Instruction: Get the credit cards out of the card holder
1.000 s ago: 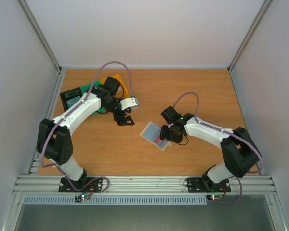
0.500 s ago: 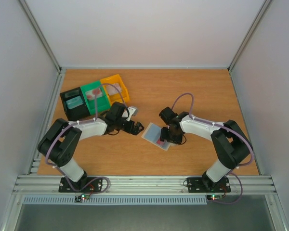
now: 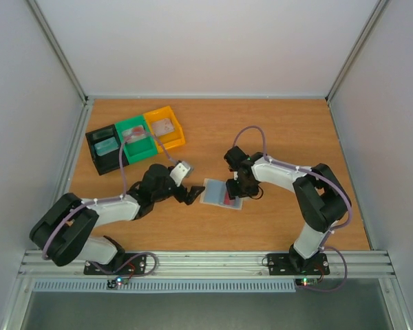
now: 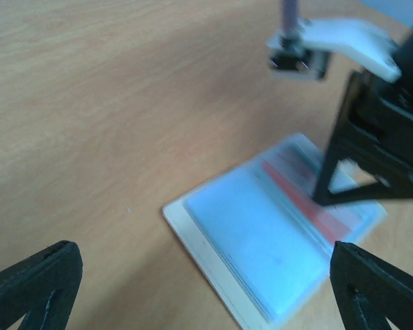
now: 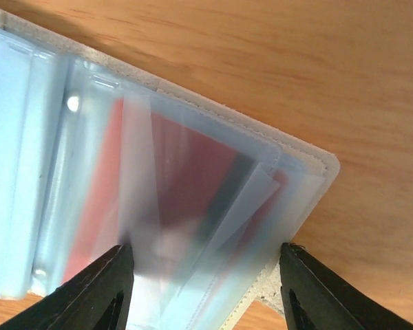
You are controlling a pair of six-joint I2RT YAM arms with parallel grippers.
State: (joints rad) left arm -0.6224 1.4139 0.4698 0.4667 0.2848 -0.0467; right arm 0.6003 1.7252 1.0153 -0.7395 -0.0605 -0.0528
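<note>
The card holder [image 3: 220, 193] lies opened flat on the wooden table, a translucent whitish sleeve [image 4: 275, 237]. Its left pocket shows a pale bluish card [image 4: 251, 240]. Its right pocket shows a reddish-pink card [image 5: 182, 175] under a loose clear flap. My right gripper [image 3: 235, 187] stands over that right pocket, open, its fingertips [image 5: 100, 289] down on the plastic on either side of the red card. My left gripper [image 3: 190, 196] is raised above the table just left of the holder, open wide, with nothing between its fingers [image 4: 34, 289].
Three small bins stand at the back left: black [image 3: 103, 148], green [image 3: 136, 135] and yellow [image 3: 166, 126], each with a card-like thing inside. The frame rail runs along the near edge, and walls close in the sides.
My left arm came down a little beside the holder's left edge, and its gripper opened fully. The right gripper and the holder turned slightly.
</note>
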